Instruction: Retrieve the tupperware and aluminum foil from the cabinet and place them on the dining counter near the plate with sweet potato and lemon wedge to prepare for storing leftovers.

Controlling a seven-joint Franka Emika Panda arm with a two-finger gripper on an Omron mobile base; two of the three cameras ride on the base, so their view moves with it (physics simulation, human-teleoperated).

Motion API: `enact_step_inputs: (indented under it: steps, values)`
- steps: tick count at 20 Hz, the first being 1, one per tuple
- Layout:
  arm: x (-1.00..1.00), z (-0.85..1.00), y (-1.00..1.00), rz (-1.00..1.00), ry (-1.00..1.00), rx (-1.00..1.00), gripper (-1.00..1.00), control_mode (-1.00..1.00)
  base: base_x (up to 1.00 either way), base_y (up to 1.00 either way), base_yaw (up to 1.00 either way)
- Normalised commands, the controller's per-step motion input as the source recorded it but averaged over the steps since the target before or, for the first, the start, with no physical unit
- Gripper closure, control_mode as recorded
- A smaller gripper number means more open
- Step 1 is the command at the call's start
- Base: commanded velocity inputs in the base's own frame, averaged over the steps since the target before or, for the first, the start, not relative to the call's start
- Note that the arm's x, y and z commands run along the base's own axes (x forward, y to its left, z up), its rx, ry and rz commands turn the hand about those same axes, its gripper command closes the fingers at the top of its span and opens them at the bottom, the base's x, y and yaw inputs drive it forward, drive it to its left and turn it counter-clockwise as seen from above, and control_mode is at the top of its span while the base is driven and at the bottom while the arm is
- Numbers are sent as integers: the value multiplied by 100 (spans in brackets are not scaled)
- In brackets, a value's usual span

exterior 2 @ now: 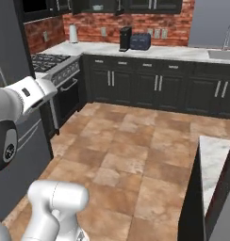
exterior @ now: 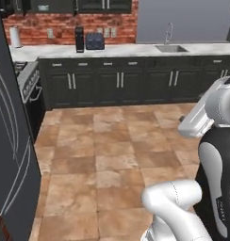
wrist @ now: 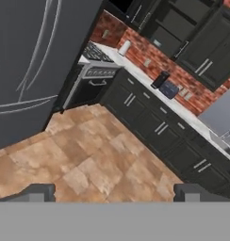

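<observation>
My gripper [wrist: 114, 194] is open, its two dark fingertips [wrist: 37, 193] set wide apart with nothing between them, raised above the tiled floor [wrist: 88, 160]. It looks toward a run of dark wall cabinets [wrist: 197, 37] over the brick back wall, also seen along the top edge in the left base view [exterior: 102, 4]. The tupperware is in view in the open wall cabinet; the aluminum foil and the plate with sweet potato and lemon wedge are out of view. The corner of a marble counter [exterior 2: 212, 157] shows at the lower right of the right base view.
A tall dark fridge [exterior: 8, 141] stands close on the left, with a stove [exterior 2: 53, 66] beyond it. The back counter [exterior: 131, 49] carries a paper towel roll [exterior: 15, 36], a coffee machine [exterior: 79, 39], a toaster [exterior: 94, 41] and a sink [exterior: 171, 47].
</observation>
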Motion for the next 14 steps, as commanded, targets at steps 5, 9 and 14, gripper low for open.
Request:
enact_step_inputs:
  steps: [5, 9, 14]
  values:
    - [0, 0, 0, 0, 0, 0, -100, 100, 100, 67, -27]
    - [0, 0, 0, 0, 0, 0, -100, 100, 100, 99, -16]
    - [0, 0, 0, 0, 0, 0, -100, 100, 100, 95, -4]
